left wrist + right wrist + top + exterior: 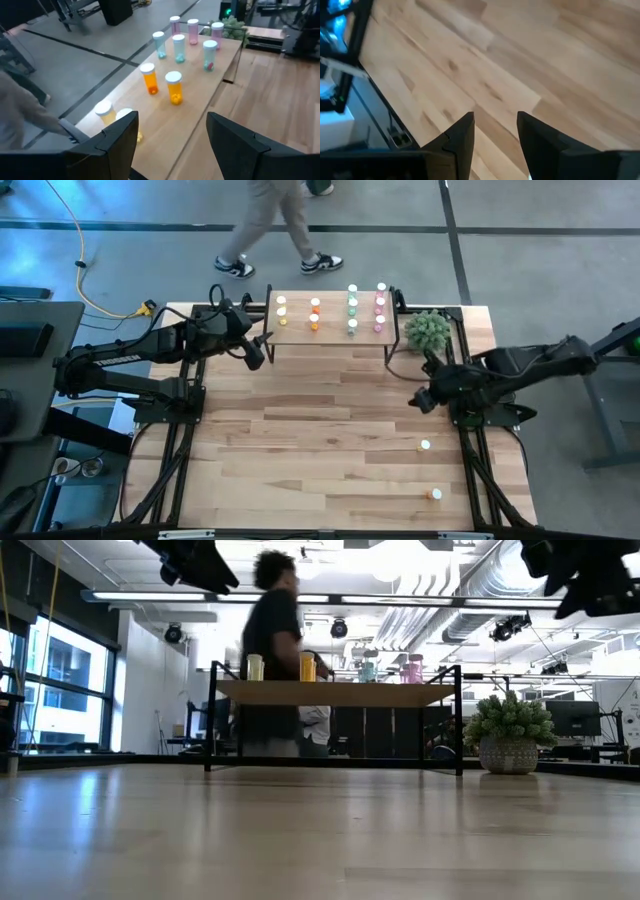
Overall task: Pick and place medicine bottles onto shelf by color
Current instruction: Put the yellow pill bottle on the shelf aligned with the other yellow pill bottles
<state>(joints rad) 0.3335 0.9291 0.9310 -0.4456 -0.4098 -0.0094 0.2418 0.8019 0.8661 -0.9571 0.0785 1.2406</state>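
The shelf (330,330) stands at the table's far edge with several medicine bottles upright on it, in yellow (281,306), orange (314,313), green (352,306) and pink (380,304) columns. Two more bottles rest on the tabletop near the right edge: a pale one (424,445) and an orange one (436,494). My left gripper (258,352) hovers open at the shelf's left near corner, and the bottles (174,87) show beyond its fingers. My right gripper (420,400) hangs open over bare wood (495,135), just on the far side of the pale bottle.
A green plant ball in a pot (428,330) sits at the shelf's right end. A person (280,230) walks past behind the table's far edge. The middle and near left of the tabletop (300,450) are bare wood.
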